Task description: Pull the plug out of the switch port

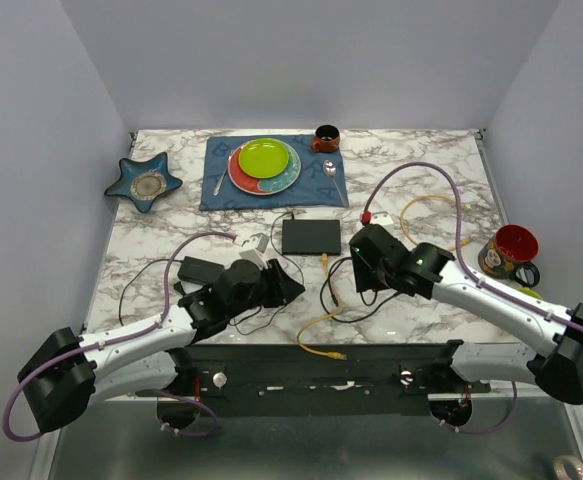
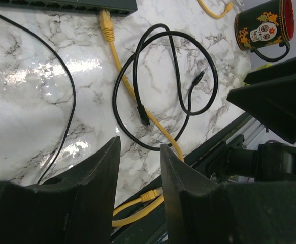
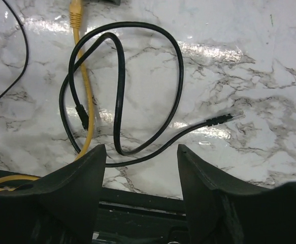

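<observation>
The switch (image 1: 311, 237) lies flat at mid table; its socket edge (image 2: 61, 5) shows at the top of the left wrist view. A yellow plug (image 2: 105, 25) (image 3: 75, 14) has its tip at that edge, and I cannot tell whether it sits in a port. Its yellow cable (image 1: 323, 318) runs down to the table's front. A black cable (image 3: 120, 86) (image 2: 178, 66) lies looped, with both its plugs (image 3: 221, 120) free on the marble. My left gripper (image 2: 140, 143) (image 1: 293, 285) is open and empty. My right gripper (image 3: 141, 147) (image 1: 359, 262) is open over the loop, holding nothing.
A skull mug (image 1: 511, 250) stands at the right edge. A black power brick (image 1: 201, 268) with a thin cord lies left of the switch. Behind are a blue placemat with plates (image 1: 266, 165), a small cup (image 1: 325, 137) and a star dish (image 1: 144, 182).
</observation>
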Controlling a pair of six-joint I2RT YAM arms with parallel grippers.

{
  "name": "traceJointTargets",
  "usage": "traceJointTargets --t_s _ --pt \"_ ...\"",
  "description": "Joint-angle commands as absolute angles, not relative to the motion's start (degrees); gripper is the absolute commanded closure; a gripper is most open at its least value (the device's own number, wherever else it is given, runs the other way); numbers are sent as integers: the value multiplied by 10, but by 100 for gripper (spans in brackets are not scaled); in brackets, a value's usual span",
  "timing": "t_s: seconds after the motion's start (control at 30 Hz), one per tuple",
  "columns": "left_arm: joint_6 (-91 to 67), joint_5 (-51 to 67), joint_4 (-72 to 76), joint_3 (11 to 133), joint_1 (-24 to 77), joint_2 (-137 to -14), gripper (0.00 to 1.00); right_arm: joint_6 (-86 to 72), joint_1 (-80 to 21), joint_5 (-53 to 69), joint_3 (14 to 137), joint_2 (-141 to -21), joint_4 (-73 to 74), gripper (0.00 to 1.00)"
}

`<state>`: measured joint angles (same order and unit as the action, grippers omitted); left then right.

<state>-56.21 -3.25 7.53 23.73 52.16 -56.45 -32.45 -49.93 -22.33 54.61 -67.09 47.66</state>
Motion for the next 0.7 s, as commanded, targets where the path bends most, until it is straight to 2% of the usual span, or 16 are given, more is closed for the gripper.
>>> traceJointTargets --t_s 0.0,0.17,0.27,0.3,0.4,0.53,0.67 --pt "-578 -49 84 214 532 -537 55 -311 -503 -201 542 -704 434 32" --pt "-584 -53 83 201 535 -523 55 -309 -503 -203 542 -772 409 32" --pt "-588 -54 83 195 539 -518 55 -302 -503 -190 557 -823 385 60" --pt "-591 -57 80 192 541 -512 55 -295 -503 -169 560 -822 355 80" --pt "-595 -69 68 185 543 -492 55 -279 -504 -116 572 -790 276 99" --pt "-603 -94 50 175 545 -457 56 -263 -504 -49 584 -704 164 99" --pt "-607 -113 35 170 546 -430 56 -272 -504 68 659 -707 128 99"
